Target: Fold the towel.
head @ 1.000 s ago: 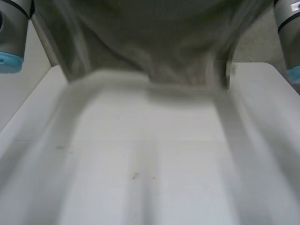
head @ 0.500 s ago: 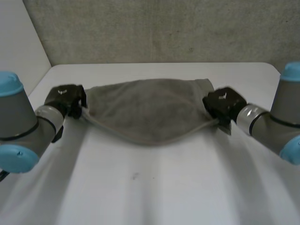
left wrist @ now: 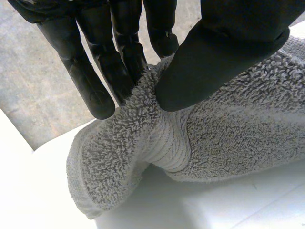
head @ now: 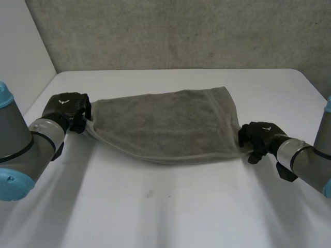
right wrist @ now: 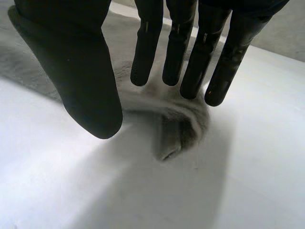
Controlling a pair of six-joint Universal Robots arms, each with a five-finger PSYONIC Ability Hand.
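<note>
Pinching towel (head: pixel 165 124) corner, L hand (head: pixel 68 109), white table (head: pixel 170 212), grey wall (head: pixel 181 31)

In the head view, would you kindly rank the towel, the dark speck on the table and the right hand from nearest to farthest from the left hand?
1. towel: its left end is pinched in the left hand.
2. dark speck: on the table, mid-front.
3. right hand: at the towel's opposite end.
</note>
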